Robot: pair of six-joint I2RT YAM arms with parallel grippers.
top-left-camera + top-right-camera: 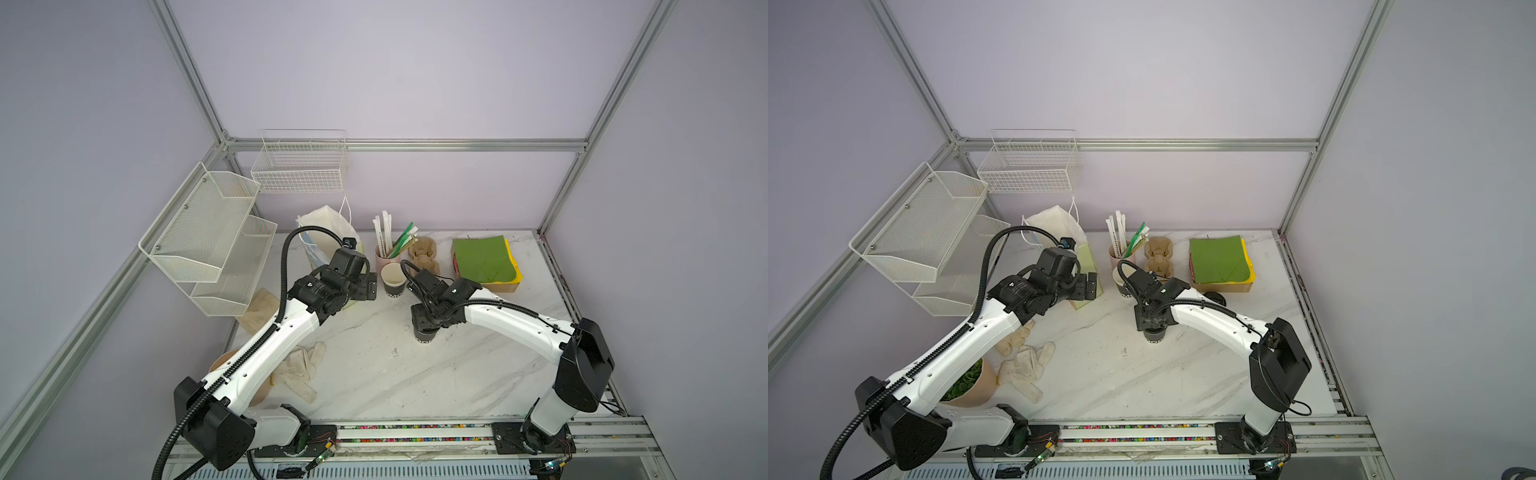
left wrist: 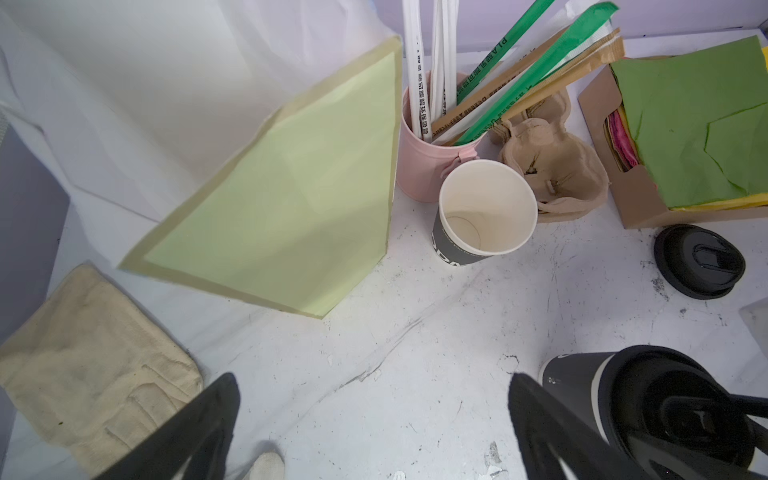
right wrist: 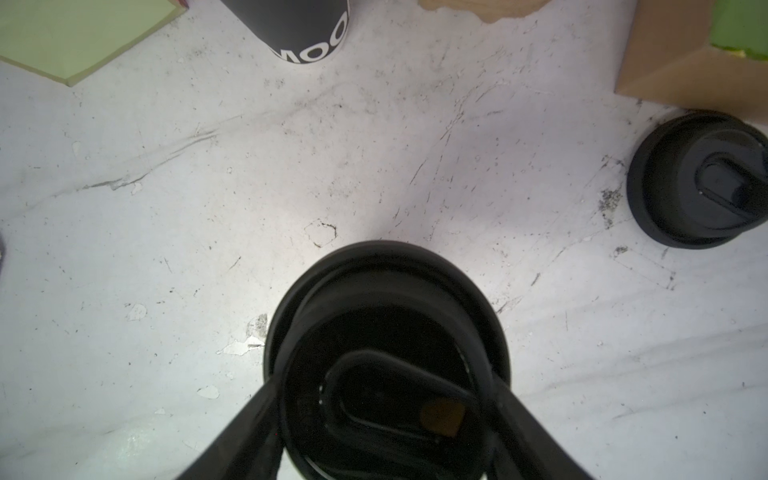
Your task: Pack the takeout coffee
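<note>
The takeout coffee (image 1: pixel 426 336) (image 1: pixel 1153 336) is a small black cup with a round black lid (image 3: pixel 386 316), standing upright mid-table. My right gripper (image 1: pixel 424 322) (image 3: pixel 384 395) comes down on it from above. Its two fingers press against opposite sides of the lid rim, shut on the cup. My left gripper (image 1: pixel 370 286) (image 2: pixel 374 382) hangs open over bare table with nothing between its fingers. It is beside the white paper bag (image 1: pixel 328 226) with a pale green side (image 2: pixel 291 199). The takeout coffee (image 2: pixel 582 382) stands just outside one left finger.
A lidless black cup (image 1: pixel 393 278) (image 2: pixel 486 208) stands by the pink cup of straws (image 1: pixel 382 253), near a pulp cup carrier (image 1: pixel 424 257). A box of green napkins (image 1: pixel 484 259) is at the back right, with a loose black lid (image 3: pixel 698 183) near it. Gloves (image 1: pixel 299 365) lie front left, and wire baskets (image 1: pixel 208 232) hang on the left wall.
</note>
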